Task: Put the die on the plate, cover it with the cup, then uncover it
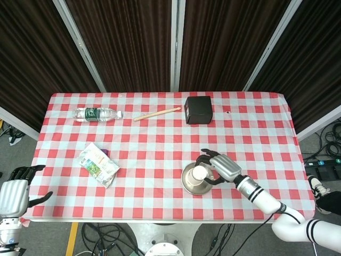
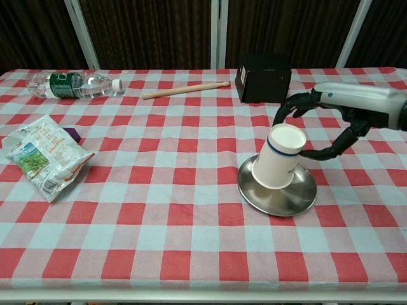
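A white paper cup (image 2: 276, 166) with a blue line near its base stands upside down and tilted over the steel plate (image 2: 299, 197). My right hand (image 2: 331, 117) holds it from the right, fingers curved around its upper part. The die is hidden; I cannot see it under the cup. In the head view the cup (image 1: 199, 174) covers the middle of the plate (image 1: 186, 185), with the right hand (image 1: 221, 168) beside it. My left hand (image 1: 15, 193) hangs off the table's near left corner, fingers apart and holding nothing.
A water bottle (image 2: 70, 84) lies at the far left and a wooden stick (image 2: 184, 89) beside it. A black box (image 2: 262, 77) stands behind the plate. A snack bag (image 2: 44, 155) lies at the left with a small purple thing (image 2: 71, 133) by it.
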`<state>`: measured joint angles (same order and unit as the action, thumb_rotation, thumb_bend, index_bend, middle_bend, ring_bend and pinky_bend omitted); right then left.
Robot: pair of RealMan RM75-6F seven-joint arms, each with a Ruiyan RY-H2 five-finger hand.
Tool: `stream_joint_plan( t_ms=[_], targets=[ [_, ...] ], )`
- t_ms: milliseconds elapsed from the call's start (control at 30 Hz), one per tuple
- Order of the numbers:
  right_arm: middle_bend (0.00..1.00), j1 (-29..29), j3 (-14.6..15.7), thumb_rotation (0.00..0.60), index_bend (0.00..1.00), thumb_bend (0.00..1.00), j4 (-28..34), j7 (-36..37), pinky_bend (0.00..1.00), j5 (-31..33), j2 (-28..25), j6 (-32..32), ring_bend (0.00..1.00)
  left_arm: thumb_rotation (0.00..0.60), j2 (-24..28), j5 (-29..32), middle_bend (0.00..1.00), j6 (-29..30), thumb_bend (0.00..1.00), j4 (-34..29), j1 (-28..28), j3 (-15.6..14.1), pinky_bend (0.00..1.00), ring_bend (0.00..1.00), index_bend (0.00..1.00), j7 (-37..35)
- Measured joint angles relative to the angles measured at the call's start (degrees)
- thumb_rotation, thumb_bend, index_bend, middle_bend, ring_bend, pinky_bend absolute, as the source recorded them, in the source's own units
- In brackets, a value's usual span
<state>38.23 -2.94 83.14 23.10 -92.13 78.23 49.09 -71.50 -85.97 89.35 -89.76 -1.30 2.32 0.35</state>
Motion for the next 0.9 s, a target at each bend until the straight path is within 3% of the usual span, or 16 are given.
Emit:
stream_joint_plan(
  t_ms=[467,733,900],
  targets=[
    [0.24,1.33,1.26,0.600,0.49,0.32,-4.67,-2.93,0.12,1.37,4.04,0.11,0.04,0.600,-0.18,0.00,0.31,0.17,0.00,0.32,0.23,-0.03,0.21,0.26,0.27,-0.40],
    [0.24,0.99,4.40,0.600,0.50,0.33,-2.37,-1.80,0.12,-2.12,2.16,2.70,0.04,0.600,-0.08,0.08,0.31,0.03,0.00,0.23,0.14,0.07,0.21,0.26,0.27,0.04],
    [0.24,1.04,3.90,0.600,0.50,0.33,-3.71,-2.09,0.12,-0.47,2.54,2.61,0.04,0.600,-0.02,-0.16,0.31,0.00,0.00,0.02,-0.01,0.10,0.21,0.26,0.27,0.33]
  ],
)
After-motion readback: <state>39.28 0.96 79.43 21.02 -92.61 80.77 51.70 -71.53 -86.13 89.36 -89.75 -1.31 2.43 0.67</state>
